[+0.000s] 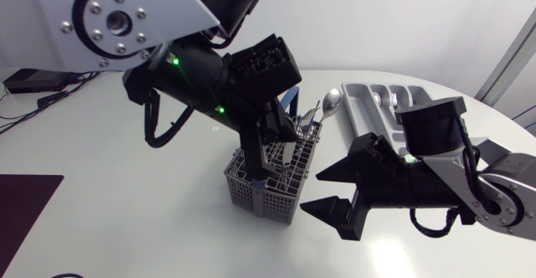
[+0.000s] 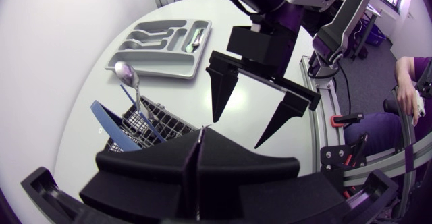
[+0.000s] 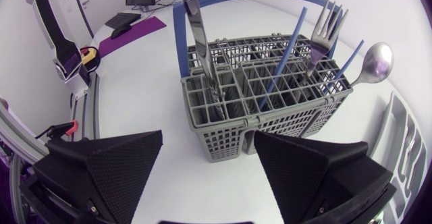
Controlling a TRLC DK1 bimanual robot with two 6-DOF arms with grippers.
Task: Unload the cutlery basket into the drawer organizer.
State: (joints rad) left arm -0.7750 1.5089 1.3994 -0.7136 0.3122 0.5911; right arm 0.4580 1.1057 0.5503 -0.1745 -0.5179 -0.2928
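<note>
White tabletop (image 1: 126, 219): loaded cutlery basket (image 1: 272, 186) at centre; left gripper (image 1: 255, 171) pinched closed over it, hold unclear; right gripper (image 1: 311, 191) gaping, empty, at 4 o'clock; drawer organizer (image 1: 377, 110) at 1 o'clock.

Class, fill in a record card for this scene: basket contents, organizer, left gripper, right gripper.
Basket contents: the cutlery basket holds a fork, a spoon, a knife and a blue-handled piece.
Organizer: the drawer organizer lies apart from the basket, several utensils in it.
Left gripper: the left gripper is shut, above the basket.
Right gripper: the right gripper is open and empty, the basket just ahead.
</note>
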